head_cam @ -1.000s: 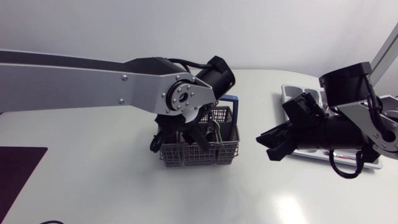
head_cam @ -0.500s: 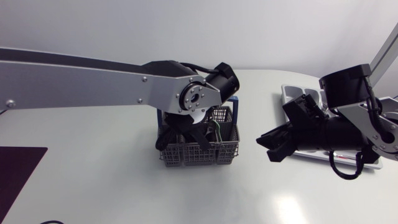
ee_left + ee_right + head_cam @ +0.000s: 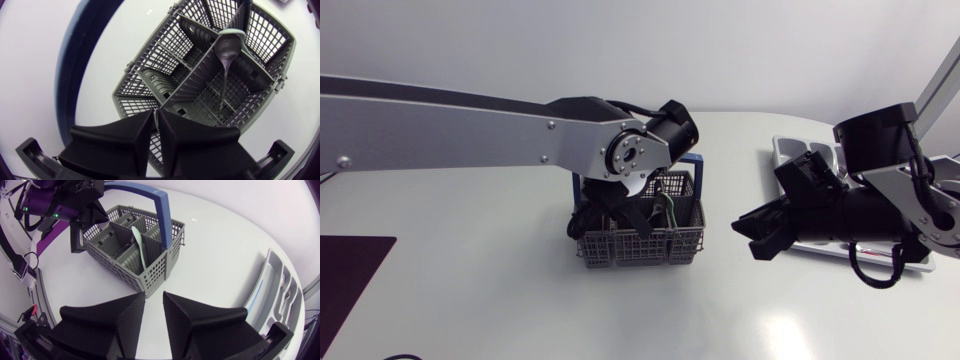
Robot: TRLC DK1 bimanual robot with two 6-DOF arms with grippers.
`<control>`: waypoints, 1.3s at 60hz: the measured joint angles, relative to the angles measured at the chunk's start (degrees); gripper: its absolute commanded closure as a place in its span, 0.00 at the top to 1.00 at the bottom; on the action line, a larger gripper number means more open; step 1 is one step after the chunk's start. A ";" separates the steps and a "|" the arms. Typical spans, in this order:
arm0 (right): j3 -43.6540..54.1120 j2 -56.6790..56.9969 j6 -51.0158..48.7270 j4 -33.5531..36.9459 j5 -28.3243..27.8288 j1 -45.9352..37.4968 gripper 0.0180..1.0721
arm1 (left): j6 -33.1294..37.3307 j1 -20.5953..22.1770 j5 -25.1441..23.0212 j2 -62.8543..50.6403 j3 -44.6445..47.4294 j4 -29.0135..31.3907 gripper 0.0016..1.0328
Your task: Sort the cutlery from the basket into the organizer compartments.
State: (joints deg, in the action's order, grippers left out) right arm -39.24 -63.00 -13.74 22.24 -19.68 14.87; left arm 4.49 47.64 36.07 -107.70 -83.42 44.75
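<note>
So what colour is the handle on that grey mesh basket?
Blue. The arched plastic handle shows best in the right wrist view.

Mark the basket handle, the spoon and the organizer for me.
basket handle (image 3: 162, 217): right wrist view, on the blue upright side of the handle.
spoon (image 3: 229, 46): left wrist view, on its bowl.
organizer (image 3: 786, 148): head view, on the bare rim at its far corner.
</note>
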 measured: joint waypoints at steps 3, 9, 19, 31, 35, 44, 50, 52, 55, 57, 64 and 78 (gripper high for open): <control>0.00 0.00 0.00 0.00 0.00 0.00 0.30 | 0.00 0.00 0.02 -0.04 0.00 0.22 0.03; 0.00 0.00 0.00 0.00 0.00 0.00 0.30 | 0.00 0.00 0.07 -0.04 0.00 0.42 0.03; 0.07 0.00 0.00 0.00 0.00 0.00 0.30 | 0.02 0.00 0.04 0.22 0.00 0.81 0.03; 0.17 0.00 0.00 0.00 0.02 0.02 0.30 | 0.26 0.07 0.04 3.06 0.13 3.28 0.03; 0.35 0.02 0.00 -0.02 0.04 0.02 0.30 | 0.44 0.15 0.04 4.90 0.13 3.37 0.03; 0.66 0.94 -0.02 -0.07 0.04 0.09 0.34 | 0.70 0.94 -0.04 9.77 0.13 3.39 0.03; 1.29 3.15 -0.68 -0.15 0.00 0.20 0.37 | 1.53 1.09 -1.55 12.76 0.11 3.41 0.03; 1.46 4.07 -0.96 -0.20 0.00 0.33 0.37 | 1.53 1.09 -2.21 13.73 0.11 3.41 0.03; 1.77 5.73 -1.42 -0.17 -0.13 0.52 0.41 | 1.55 1.07 -3.43 15.41 0.11 3.41 0.03; 1.81 7.04 -1.79 -0.17 -0.26 0.87 0.42 | 1.53 1.01 -4.59 16.87 0.11 3.41 0.03; 1.81 11.43 -2.49 0.22 -1.60 2.80 0.48 | 1.53 0.00 -9.01 21.51 -0.02 3.41 0.03; 1.46 15.43 -2.62 0.70 -2.64 8.90 0.56 | 1.18 -2.14 -20.35 24.94 -1.53 3.39 0.03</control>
State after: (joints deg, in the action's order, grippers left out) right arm -37.78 -47.57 -16.36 22.94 -22.33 23.77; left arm 5.67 45.50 15.73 -82.76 -84.95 48.14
